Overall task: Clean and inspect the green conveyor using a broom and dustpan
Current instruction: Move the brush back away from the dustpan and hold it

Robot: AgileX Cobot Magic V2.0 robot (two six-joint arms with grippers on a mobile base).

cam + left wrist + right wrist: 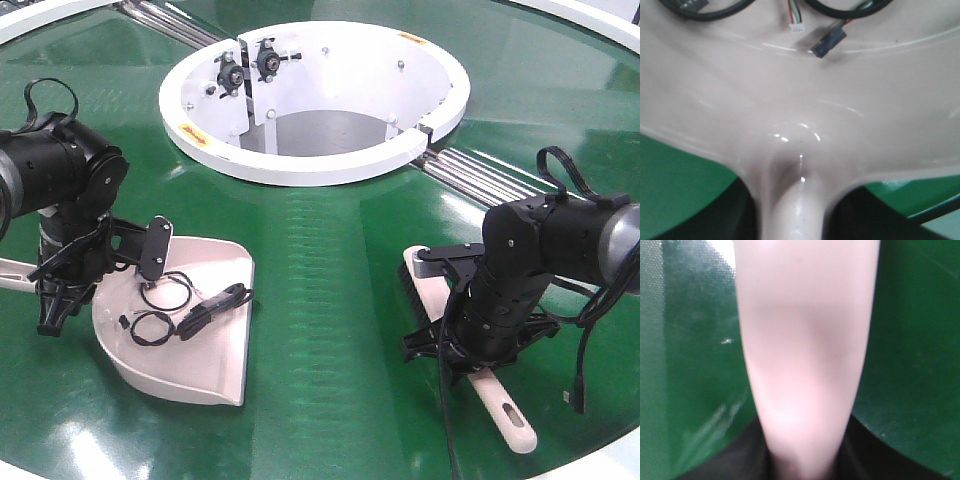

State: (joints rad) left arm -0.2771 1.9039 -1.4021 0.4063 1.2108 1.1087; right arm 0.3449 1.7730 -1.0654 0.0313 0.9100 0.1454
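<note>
Left hand point(52, 290) clenched on dustpan point(215, 360) handle. Pan lies flat on green conveyor point(340, 260) toward its near-left edge, black cables point(165, 310) inside. Right hand point(478, 350) grasping broom point(495, 392) mid-handle, toward near-right edge. Both look like light, stiff, glossy plastic, likely slippery. Best gripped on handles, close to the head.

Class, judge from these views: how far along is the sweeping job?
Done: cable scraps lie in the dustpan. In hand: left gripper holds the dustpan's handle, right gripper the broom, bristles on the green conveyor. Left, probably: emptying the pan and inspecting the belt.
</note>
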